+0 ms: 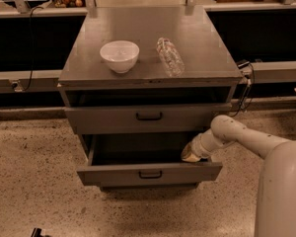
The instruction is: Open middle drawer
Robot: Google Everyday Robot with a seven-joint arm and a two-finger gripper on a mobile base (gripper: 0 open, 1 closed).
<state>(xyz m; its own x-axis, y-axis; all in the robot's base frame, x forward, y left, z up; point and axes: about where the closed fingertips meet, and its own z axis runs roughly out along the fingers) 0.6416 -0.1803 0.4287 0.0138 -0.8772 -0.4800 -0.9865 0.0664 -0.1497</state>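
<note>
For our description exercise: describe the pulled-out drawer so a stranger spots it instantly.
Find the grey cabinet with a white bowl on top. The middle drawer sits under the shut drawer; it alone is pulled out, with the gripper inside its right end.

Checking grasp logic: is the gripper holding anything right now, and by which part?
Cannot tell. The gripper is inside the open middle drawer, at its right end just behind the front panel; any hold there is hidden.
</note>
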